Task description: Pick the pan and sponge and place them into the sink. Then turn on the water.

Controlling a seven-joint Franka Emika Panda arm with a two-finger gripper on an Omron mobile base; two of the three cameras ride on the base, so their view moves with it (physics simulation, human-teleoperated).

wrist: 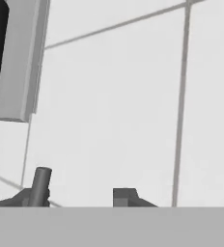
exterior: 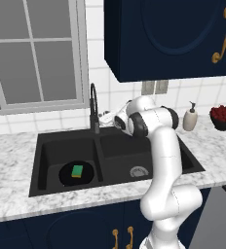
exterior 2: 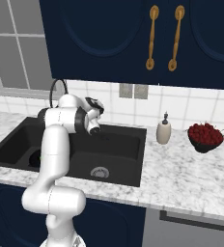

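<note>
**Faucet lever is what's left; pan and sponge sit in the left basin**

Faucet, the tall dark gooseneck one (exterior: 93, 109), stands at the back rim of the large black double-basin sink (exterior: 51, 187), over the central divider. In the left base view my gripper (exterior: 106, 117) reaches toward the tiled wall just beside the faucet's base, at about 3 o'clock from it. I judge the next move turns on that small gap: the side lever (wrist: 40, 185) appears as a short grey stub at about 8 o'clock in the hand view, close to my left fingertip, standing roughly upright.

The round black frying pan (exterior: 66, 176) lies in the left basin with the small green-topped sponge (exterior: 77, 171) resting on it, so placing looks done. No blue stream shows, so water seems still off.

My fingertips are mostly cut off at the bottom of the hand view; they look apart and hold nothing. The pan's handle I cannot make out, but my hand is plainly visible in the right base view.
</note>
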